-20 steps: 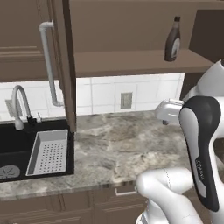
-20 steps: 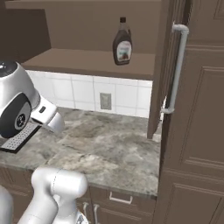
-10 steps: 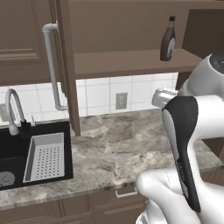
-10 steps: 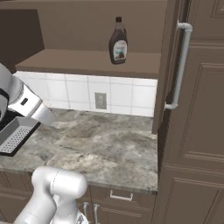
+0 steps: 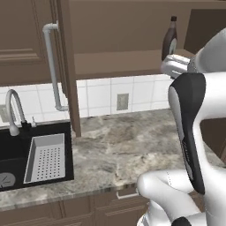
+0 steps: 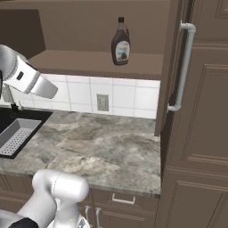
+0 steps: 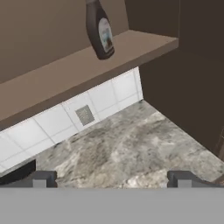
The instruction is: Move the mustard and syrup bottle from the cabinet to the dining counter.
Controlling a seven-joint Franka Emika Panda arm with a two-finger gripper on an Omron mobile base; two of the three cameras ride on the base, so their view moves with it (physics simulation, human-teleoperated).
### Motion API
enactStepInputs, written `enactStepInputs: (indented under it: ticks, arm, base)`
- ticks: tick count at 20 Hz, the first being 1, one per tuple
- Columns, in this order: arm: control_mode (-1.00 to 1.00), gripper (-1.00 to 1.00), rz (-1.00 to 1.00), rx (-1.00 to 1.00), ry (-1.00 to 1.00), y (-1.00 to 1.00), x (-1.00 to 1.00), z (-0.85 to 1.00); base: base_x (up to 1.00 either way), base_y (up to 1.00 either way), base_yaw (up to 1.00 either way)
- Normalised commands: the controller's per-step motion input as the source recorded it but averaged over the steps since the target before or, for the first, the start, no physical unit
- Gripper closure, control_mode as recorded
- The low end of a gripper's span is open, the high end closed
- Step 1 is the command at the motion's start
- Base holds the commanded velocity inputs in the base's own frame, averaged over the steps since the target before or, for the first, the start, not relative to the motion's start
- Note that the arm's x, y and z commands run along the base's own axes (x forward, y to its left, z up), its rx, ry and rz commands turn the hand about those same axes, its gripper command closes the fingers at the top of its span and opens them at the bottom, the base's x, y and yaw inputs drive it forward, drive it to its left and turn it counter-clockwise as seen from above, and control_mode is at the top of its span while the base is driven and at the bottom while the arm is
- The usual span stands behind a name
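syrup bottle (image 6: 120,41) alone on cabinet (image 6: 89,62) shelf | wall socket (image 6: 103,102) below

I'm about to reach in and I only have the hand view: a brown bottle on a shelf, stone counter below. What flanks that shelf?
Observer: The cabinet's right door stands open, edge-on, with its long silver handle to the right of the bottle.
Operator: And on the left?
Observer: A black sink holding a grey strainer tray is set into the counter, well left of the bottle.
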Motion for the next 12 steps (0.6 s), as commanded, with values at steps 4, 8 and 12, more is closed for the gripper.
enactStepInputs:
  ticks: [4,8,12]
  arm:
    - [-1.0,-1.0,0.0,0.0,-0.1,-0.24,0.66,0.38]
    - [-1.0,-1.0,0.0,-0.01,-0.14,-0.12,0.54,0.3]
    - [-1.0,-1.0,0.0,-0.05,-0.15,-0.03,0.36,0.22]
  base:
    - [0.0,0.0,0.0]
    - [0.0,0.0,0.0]
    - [0.0,0.0,0.0]
